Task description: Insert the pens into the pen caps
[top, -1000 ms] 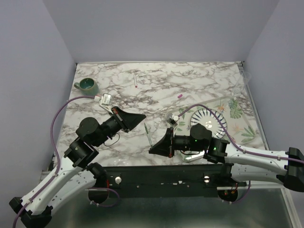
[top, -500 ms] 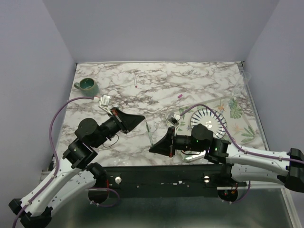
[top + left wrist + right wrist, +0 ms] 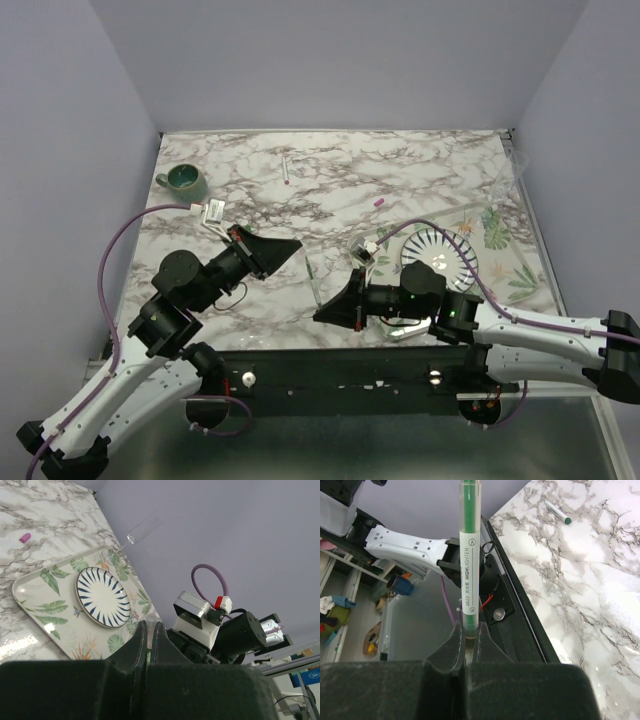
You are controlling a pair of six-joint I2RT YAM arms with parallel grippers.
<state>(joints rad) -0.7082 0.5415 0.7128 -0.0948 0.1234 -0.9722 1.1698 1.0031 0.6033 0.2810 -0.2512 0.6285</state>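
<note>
— What does the right gripper (image 3: 468, 640) hold?
— A green pen (image 3: 470, 570), pinched tight, held nearly level.
— Anything else?
— A second pen (image 3: 557, 511) lies on the marble table (image 3: 590, 585), off to the green pen's right.

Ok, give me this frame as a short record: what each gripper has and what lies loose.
left gripper: shut on a small translucent piece, likely a cap
right gripper: shut on the green highlighter, near one end
pink cap: loose on the table
red-tipped pen: loose, far side, right of the mug
grippers: apart from each other
</note>
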